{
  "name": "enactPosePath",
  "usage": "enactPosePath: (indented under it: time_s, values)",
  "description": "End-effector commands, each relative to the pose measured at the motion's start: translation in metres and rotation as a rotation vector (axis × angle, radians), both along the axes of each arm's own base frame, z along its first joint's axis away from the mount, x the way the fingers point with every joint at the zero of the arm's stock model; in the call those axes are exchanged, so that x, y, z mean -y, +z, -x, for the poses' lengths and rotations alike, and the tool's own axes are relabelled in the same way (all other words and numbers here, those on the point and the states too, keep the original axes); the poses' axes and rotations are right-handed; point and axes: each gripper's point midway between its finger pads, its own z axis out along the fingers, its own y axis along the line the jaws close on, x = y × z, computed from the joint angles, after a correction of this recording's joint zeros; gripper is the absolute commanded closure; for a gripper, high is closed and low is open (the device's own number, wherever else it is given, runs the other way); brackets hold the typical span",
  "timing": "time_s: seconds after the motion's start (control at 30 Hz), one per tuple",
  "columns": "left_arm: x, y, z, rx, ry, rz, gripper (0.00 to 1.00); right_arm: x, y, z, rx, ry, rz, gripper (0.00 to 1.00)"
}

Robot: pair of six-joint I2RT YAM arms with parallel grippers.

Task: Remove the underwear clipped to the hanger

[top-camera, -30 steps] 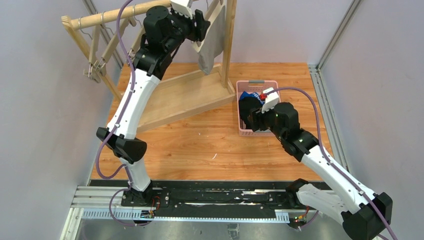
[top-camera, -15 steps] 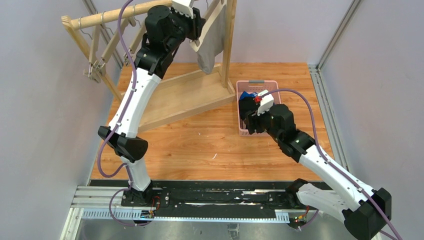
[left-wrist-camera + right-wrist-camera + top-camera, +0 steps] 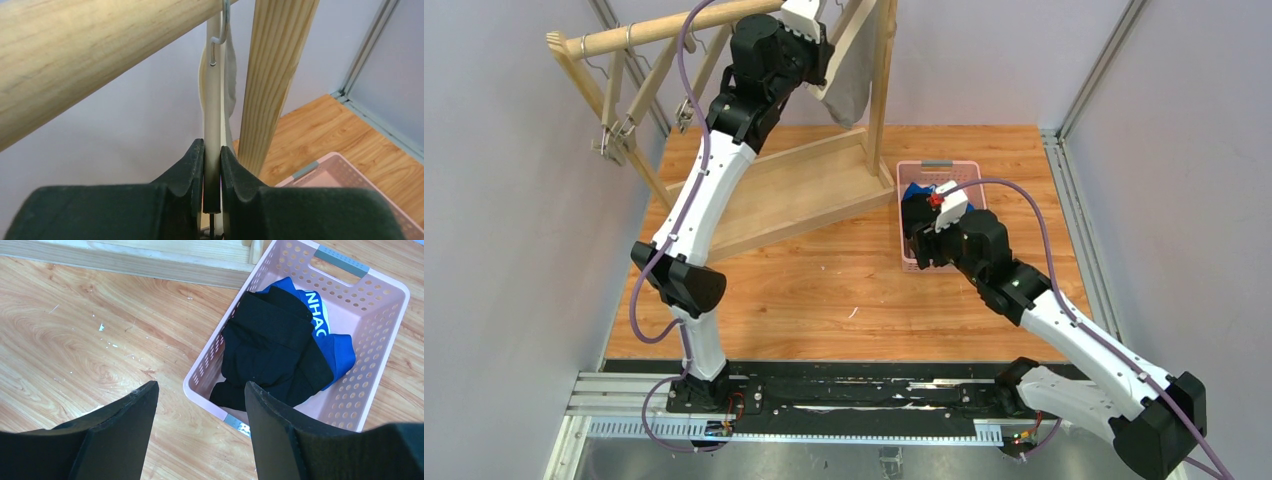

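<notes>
The grey underwear hangs from a pale hanger on the wooden rack's top rod; it shows behind the hanger in the left wrist view. My left gripper is shut on the hanger's bar, just below its metal hook. The black underwear lies on the royal blue one inside the pink basket. My right gripper is open and empty, hovering over the basket's near left corner.
The wooden rack's upright post stands just right of the held hanger. Several empty clip hangers hang at the rod's left end. The rack's sloping base board lies left of the basket.
My left gripper has come down a little and closed on the hanger. My right gripper has drawn slightly left over the basket's near corner, still open.
</notes>
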Motion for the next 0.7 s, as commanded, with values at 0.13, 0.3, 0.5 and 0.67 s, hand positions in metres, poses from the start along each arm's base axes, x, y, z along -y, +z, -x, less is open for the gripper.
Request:
enactPosePath:
  time_s: [0.13, 0.3, 0.5, 0.67]
  values:
    - [0.0, -0.014, -0.011, -0.028, 0.005, -0.013, 1.0, -0.006, -0.006, 0.003, 0.01, 0.008, -0.015, 0.35]
    - [0.001, -0.014, -0.014, -0.03, -0.005, 0.019, 1.0, -0.006, -0.014, 0.004, -0.009, 0.004, 0.0, 0.35]
    - [-0.011, 0.017, -0.006, 0.046, 0.033, 0.073, 1.0, -0.008, -0.018, 0.003, -0.014, 0.004, 0.002, 0.35]
    - [-0.027, 0.043, 0.002, 0.109, 0.091, 0.097, 1.0, -0.008, -0.024, 0.004, -0.026, 0.004, 0.012, 0.35]
